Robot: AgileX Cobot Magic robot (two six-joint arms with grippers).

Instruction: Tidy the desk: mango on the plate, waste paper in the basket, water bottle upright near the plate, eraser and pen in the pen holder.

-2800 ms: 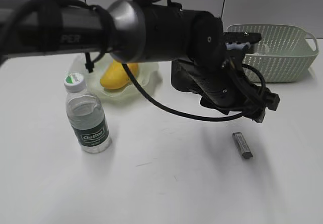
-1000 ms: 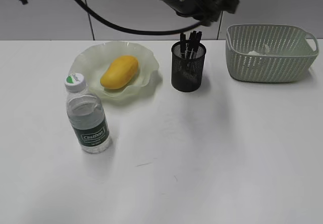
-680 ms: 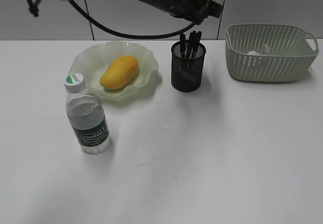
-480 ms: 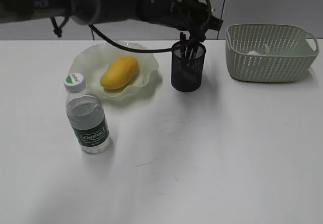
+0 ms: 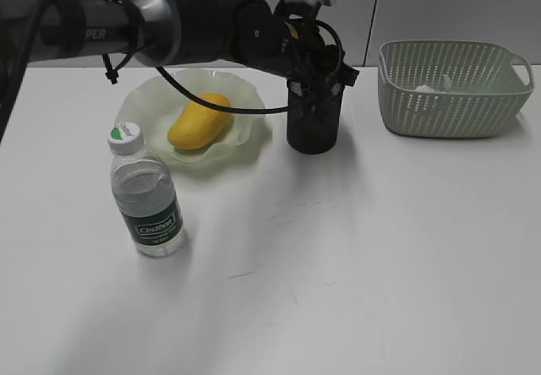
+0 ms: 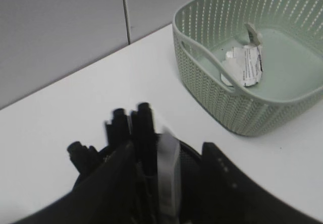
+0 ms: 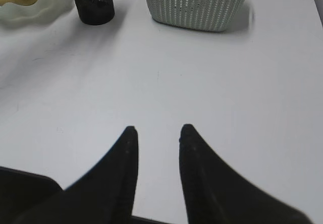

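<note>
My left gripper [image 5: 318, 64] hangs right over the black mesh pen holder [image 5: 313, 126], jaws spread. A blurred grey-white eraser [image 6: 169, 176] stands on end between them at the holder's mouth, beside black pens [image 6: 144, 128], with a gap to each finger. The mango [image 5: 199, 120] lies on the green plate [image 5: 247, 96]. The water bottle [image 5: 145, 193] stands upright in front of the plate. Waste paper [image 6: 245, 65] lies in the basket [image 5: 452, 88]. My right gripper [image 7: 157, 129] is open over bare desk [image 7: 212, 82], holding nothing.
In the right wrist view the pen holder [image 7: 93, 2] and basket [image 7: 194, 4] stand far ahead, the plate [image 7: 30, 7] at the far left. The left arm [image 5: 169, 29] stretches from the left above the plate. A grey wall backs the desk.
The left gripper has moved across and slightly up to the pen holder's mouth and its jaws have partly closed. The eraser, earlier lying on the desk at right, is now at the holder.
</note>
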